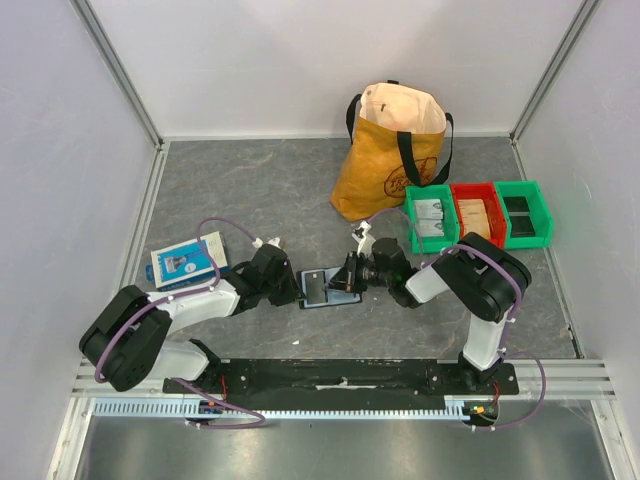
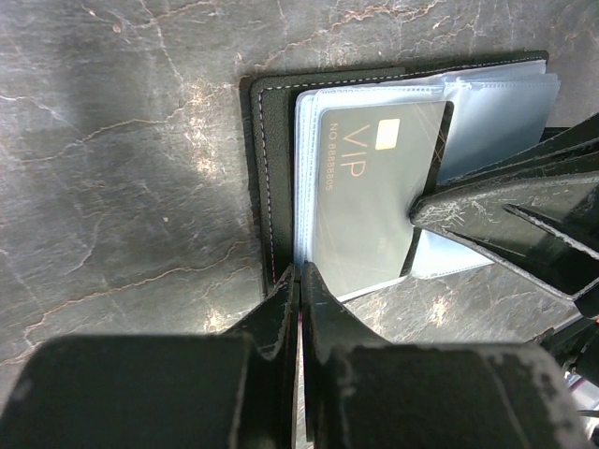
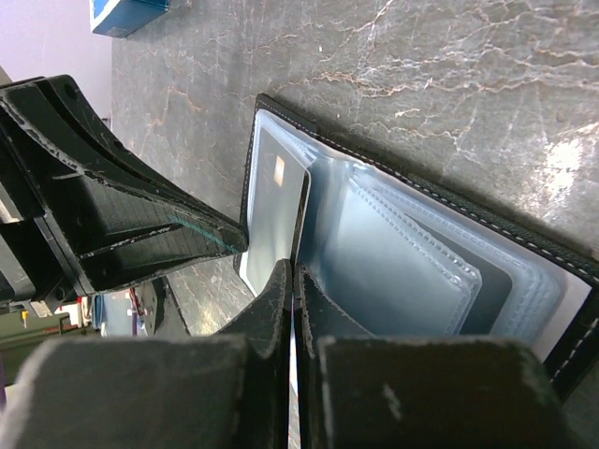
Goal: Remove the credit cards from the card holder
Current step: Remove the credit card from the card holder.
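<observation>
From above, the open card holder point(image 1: 322, 289) lies flat on the grey table point(image 1: 250, 190), in the middle just ahead of the arm bases. The left pincer point(image 1: 298, 290) reaches it from the left and the right pincer point(image 1: 350, 281) from the right, so their tips meet it from opposite sides. A blue-and-white box point(image 1: 185, 262) lies to the left. Farther back stand a yellow bag point(image 1: 395, 150) and three bins, green point(image 1: 432, 216), red point(image 1: 478, 213) and green point(image 1: 525, 212).

In the left wrist view, the left pincer point(image 2: 298, 278) has its fingers pressed together with no gap to be seen. Its tips pinch the near edge of the card holder point(image 2: 271, 168), where the black cover and clear sleeves point(image 2: 496, 112) end. A grey credit card point(image 2: 370, 196) marked VIP sits partly out of a sleeve. The right pincer point(image 2: 418, 211) comes in from the right, its tips clamped on that card's edge.

In the right wrist view, the right pincer point(image 3: 292, 277) is fully closed, its fingers nipping the edge of the credit card point(image 3: 276, 206). The card juts from the sleeves point(image 3: 402, 271) of the card holder point(image 3: 468, 211). The left pincer point(image 3: 229, 245) enters from the left, its tip on the holder's corner. A corner of the box point(image 3: 126, 14) shows at the top.
</observation>
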Tool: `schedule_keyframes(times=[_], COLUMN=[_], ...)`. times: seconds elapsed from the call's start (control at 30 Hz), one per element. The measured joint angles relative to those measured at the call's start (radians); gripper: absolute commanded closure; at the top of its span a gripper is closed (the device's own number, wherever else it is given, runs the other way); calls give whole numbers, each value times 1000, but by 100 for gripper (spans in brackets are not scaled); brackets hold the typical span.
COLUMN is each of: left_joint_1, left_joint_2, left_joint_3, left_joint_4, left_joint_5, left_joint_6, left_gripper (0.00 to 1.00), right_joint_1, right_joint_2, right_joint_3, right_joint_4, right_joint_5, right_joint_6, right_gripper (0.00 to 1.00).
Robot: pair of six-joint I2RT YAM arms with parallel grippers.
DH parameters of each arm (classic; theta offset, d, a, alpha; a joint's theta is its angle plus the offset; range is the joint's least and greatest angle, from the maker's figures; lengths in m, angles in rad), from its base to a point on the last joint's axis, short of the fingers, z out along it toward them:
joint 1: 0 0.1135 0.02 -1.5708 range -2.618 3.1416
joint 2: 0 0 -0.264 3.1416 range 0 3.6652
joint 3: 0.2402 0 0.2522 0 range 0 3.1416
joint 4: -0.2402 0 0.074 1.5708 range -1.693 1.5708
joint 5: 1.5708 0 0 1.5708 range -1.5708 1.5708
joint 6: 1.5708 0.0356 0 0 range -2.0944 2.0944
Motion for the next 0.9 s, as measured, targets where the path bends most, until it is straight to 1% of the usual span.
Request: schedule_keyframes(times=[0.23, 0.47, 0.6, 0.8, 0.9], left_joint_1=[0, 0, 0, 0, 1], left_joint_2=[-30, -85, -52, 35, 46], left_joint_3=[-12, -13, 16, 25, 24], left_joint_4=[-7, 22, 40, 56, 79], left_joint_5=[1, 26, 25, 17, 22], left_joint_6=[0, 0, 0, -1, -9], left_gripper=[92, 92, 98, 98, 98], right_joint_1=[-19, -19, -19, -19, -21], right_joint_2=[-1, -1, 0, 2, 2], right_joint_3=[0, 0, 0, 0, 0], right_joint_4=[0, -1, -1, -1, -5], right_joint_5=[-54, -77, -79, -80, -80], right_joint_6=[0, -1, -6, -9, -13], right_gripper=[100, 100, 100, 94, 93])
